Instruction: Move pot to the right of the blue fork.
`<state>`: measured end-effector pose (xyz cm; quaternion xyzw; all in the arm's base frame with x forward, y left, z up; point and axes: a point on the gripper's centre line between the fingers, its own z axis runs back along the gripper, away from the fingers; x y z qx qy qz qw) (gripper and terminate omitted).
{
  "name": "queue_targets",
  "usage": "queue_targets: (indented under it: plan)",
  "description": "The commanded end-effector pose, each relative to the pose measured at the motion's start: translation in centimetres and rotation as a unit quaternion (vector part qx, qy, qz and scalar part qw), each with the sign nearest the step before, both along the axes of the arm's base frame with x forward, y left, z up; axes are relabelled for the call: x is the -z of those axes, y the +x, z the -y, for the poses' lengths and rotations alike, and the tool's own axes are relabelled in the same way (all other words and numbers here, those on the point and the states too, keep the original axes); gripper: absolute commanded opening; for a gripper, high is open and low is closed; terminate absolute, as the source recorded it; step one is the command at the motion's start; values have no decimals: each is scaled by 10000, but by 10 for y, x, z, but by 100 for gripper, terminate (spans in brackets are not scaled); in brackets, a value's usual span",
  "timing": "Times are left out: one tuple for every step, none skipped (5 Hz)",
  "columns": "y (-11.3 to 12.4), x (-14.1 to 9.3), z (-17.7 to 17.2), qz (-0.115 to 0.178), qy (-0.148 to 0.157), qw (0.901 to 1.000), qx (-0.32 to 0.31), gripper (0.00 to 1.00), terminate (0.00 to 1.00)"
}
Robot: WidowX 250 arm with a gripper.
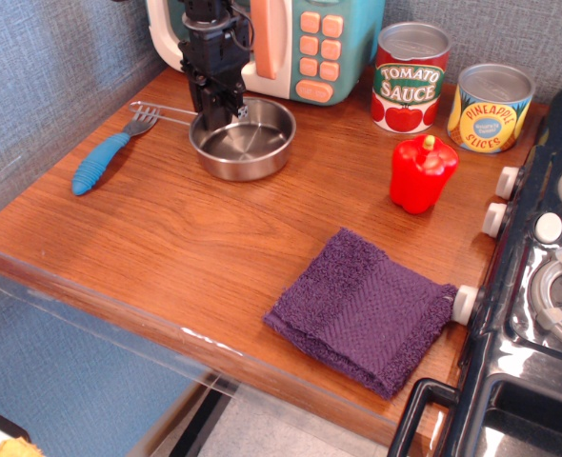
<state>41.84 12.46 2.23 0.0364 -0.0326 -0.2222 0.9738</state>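
The pot [248, 143], a small shiny steel pan, sits on the wooden counter at the back left, with its thin wire handle [162, 109] pointing left toward the fork's tines. The blue fork [105, 157] lies to the pot's left, its ribbed blue handle toward the front and its grey tines at the back. My black gripper [216, 107] comes down from above at the pot's left rim, where the handle joins. It looks shut on the rim, though the fingertips are partly hidden.
A teal and cream toy microwave [305, 43] stands right behind the pot. A tomato sauce can [410, 78], a pineapple slices can [491, 107] and a red pepper [422, 171] are at the right. A purple cloth [362, 309] lies at the front. A stove [548, 286] borders the right edge.
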Motion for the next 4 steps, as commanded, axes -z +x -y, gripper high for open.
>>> queue_targets:
  plan:
    - [-9, -99, -3, 1085, 124, 9883, -1061, 100, 0]
    - [-25, -119, 10, 1206, 109, 9763, -1796, 100, 0]
    - [-40, -106, 33, 795, 139, 9769, -1977, 100, 0]
    - [-50, -84, 47, 454, 118, 9838, -1728, 100, 0]
